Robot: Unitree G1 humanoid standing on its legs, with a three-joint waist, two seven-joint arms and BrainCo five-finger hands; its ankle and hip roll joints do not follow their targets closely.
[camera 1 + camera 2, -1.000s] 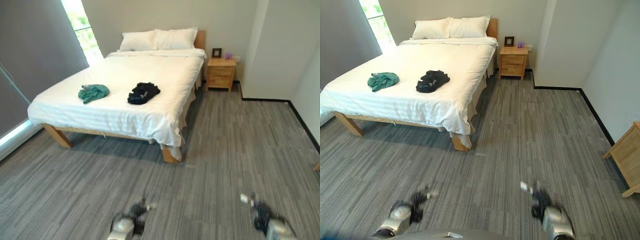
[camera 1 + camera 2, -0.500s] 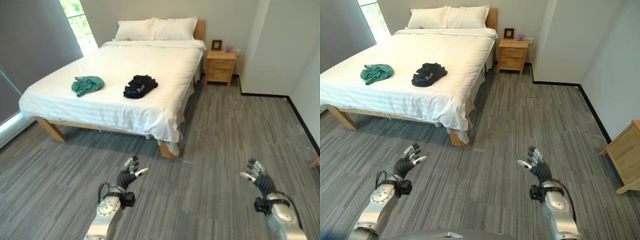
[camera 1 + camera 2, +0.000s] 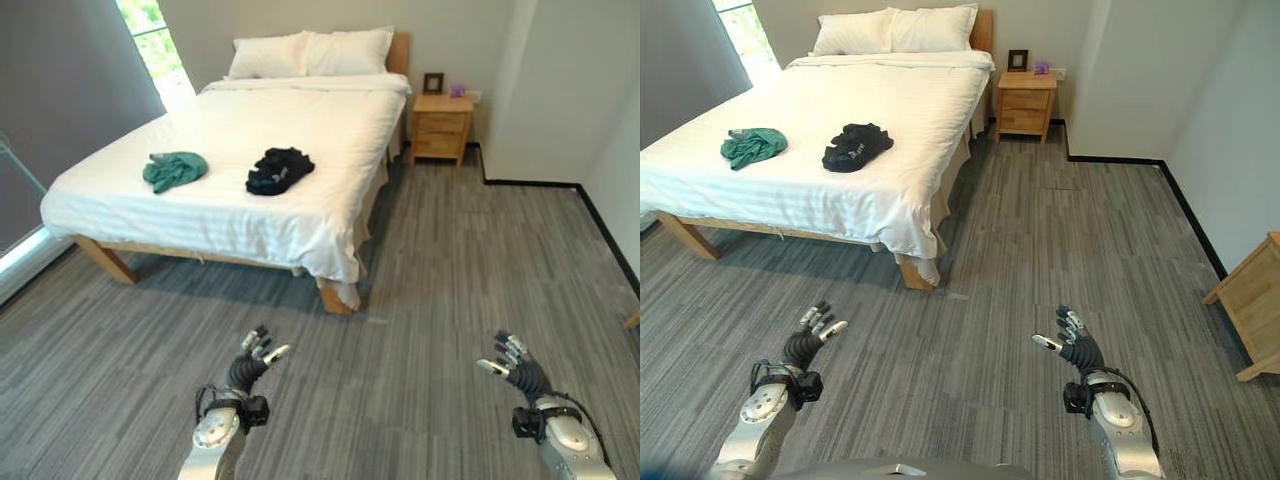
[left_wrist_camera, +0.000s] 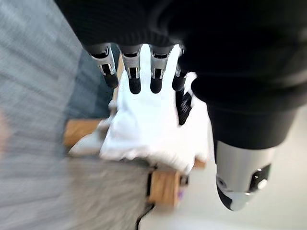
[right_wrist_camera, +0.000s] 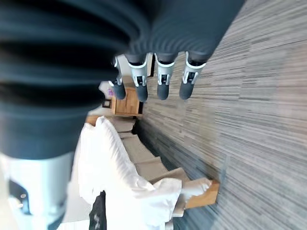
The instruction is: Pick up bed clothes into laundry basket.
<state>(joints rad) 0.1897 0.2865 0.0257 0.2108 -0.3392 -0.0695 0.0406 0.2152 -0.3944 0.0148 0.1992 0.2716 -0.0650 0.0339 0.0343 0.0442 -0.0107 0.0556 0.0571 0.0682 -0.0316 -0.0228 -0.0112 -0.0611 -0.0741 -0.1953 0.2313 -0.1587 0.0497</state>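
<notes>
Bed (image 3: 890, 205): pale natural wood legs and headboard, matt; white cloth cover with a faint woven stripe, smooth, hanging loose at the foot corner. Two white pillows (image 3: 895, 30) at its head, soft cloth. On the bed, a green garment (image 3: 753, 146) and beside it a black garment (image 3: 857, 146), both crumpled matt cloth. Nightstand (image 3: 1026, 101) beside the bed's head: same light wood, satin finish. Floor (image 3: 1040, 260) round the bed: grey striped carpet, rough, matt. Left hand (image 3: 808, 340) and right hand (image 3: 1078, 350): silvery metal-look fingers, dark matt tips, dark ribbed covers.
</notes>
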